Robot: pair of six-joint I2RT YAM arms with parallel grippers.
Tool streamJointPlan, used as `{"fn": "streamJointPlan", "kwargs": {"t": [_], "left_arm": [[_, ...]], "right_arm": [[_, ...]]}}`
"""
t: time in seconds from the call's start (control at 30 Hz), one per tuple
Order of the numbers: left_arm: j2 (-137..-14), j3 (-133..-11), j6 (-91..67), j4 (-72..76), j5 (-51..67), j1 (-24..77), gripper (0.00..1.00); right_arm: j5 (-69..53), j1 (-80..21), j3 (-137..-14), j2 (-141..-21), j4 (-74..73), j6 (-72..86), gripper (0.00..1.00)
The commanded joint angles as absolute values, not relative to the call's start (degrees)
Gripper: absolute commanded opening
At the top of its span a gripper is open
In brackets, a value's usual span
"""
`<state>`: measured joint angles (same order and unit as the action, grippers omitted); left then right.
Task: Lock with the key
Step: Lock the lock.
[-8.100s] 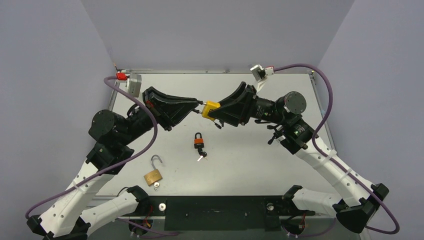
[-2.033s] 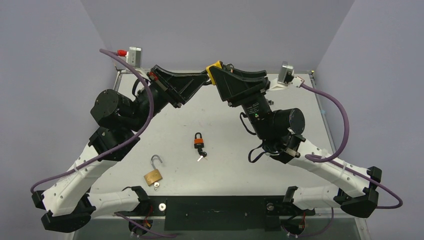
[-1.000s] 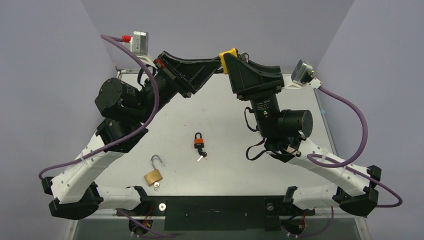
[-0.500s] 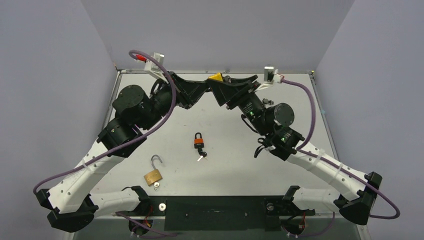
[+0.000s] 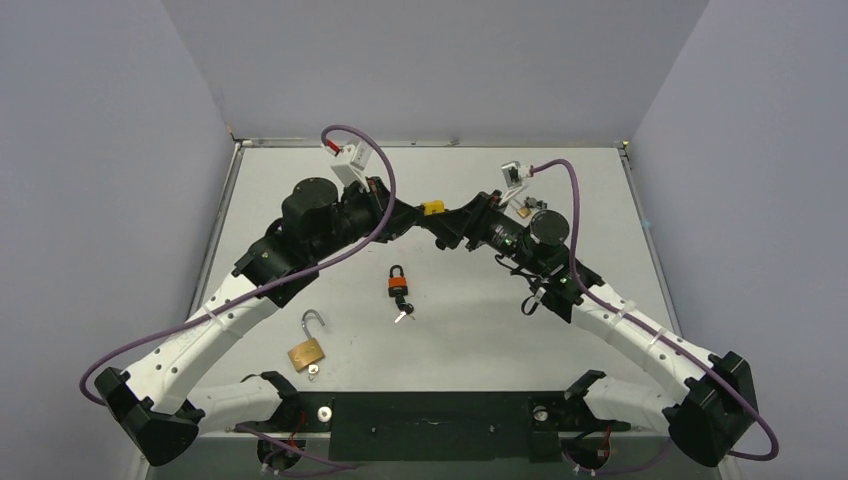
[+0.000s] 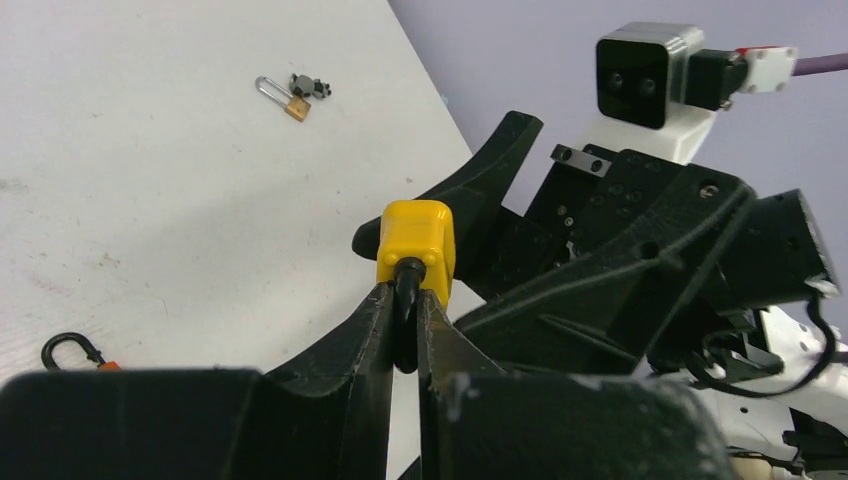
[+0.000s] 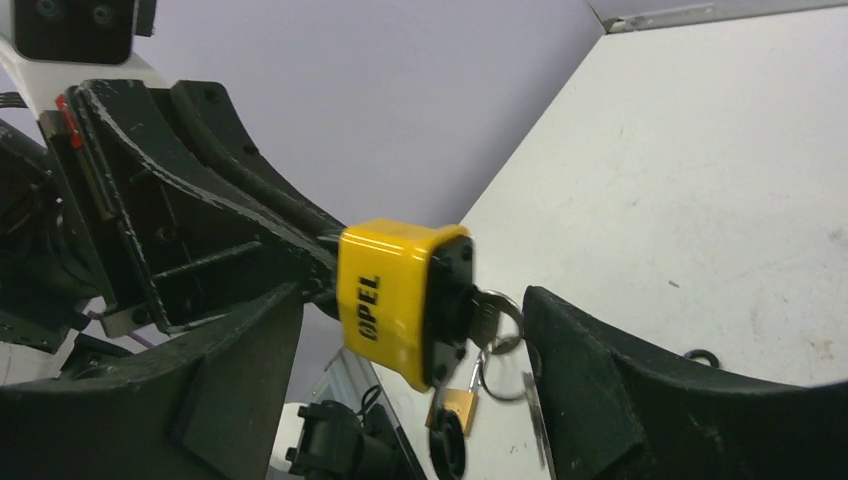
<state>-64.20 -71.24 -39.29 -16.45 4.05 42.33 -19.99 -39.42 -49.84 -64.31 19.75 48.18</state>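
Observation:
A yellow padlock (image 5: pixel 432 208) hangs above the middle of the table between the two arms. My left gripper (image 6: pixel 403 295) is shut on its black shackle (image 6: pixel 405 320), with the yellow body (image 6: pixel 415 240) just past the fingertips. The right wrist view shows the padlock (image 7: pixel 385 300) side on, a key (image 7: pixel 485 315) stuck in its underside and a key ring (image 7: pixel 500 372) dangling from it. My right gripper (image 7: pixel 412 300) stands wide open, one finger (image 7: pixel 230 370) on each side of the padlock and apart from it. From above, the right gripper (image 5: pixel 452 216) faces the left gripper (image 5: pixel 410 213).
An orange padlock (image 5: pixel 398 285) with keys lies mid-table. An open brass padlock (image 5: pixel 306 351) lies near the front left. A small brass padlock (image 6: pixel 285 100) with keys lies at the back right. Grey walls close three sides.
Both arms have come down a little but are still well above the table, carrying the yellow padlock. The right gripper has opened and let go of the padlock; the left still holds the shackle.

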Motion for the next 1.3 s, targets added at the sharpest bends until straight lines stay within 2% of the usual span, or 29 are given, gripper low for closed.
{"fn": "streamJointPlan", "kwargs": {"t": [0.0,0.33,0.6,0.8,1.0,1.27], "left_arm": [[-61.7,-72.4,-40.3,-6.7,11.1,39.4,0.0],[-60.9,-76.5,-35.5,-12.7,21.6,35.5,0.0],[-60.5,-80.2,-35.5,-14.2,36.3,33.4,0.0],[-60.4,-80.8,-37.3,-13.5,41.5,33.3,0.0],[-60.3,-79.9,-38.8,-11.8,43.1,33.4,0.0],[-60.0,-79.0,-39.8,-11.1,43.4,33.4,0.0]], "right_arm": [[-28.6,-35.6,-45.1,-62.4,26.2,52.5,0.76],[-36.2,-29.9,-39.4,-56.3,34.8,54.2,0.75],[-42.6,-28.8,-38.4,-50.4,38.4,54.2,0.72],[-40.5,-30.7,-42.1,-46.2,26.9,47.0,0.66],[-31.7,-36.9,-47.4,-44.7,11.7,35.1,0.55],[-29.9,-38.7,-49.8,-47.3,9.6,33.6,0.44]]}}
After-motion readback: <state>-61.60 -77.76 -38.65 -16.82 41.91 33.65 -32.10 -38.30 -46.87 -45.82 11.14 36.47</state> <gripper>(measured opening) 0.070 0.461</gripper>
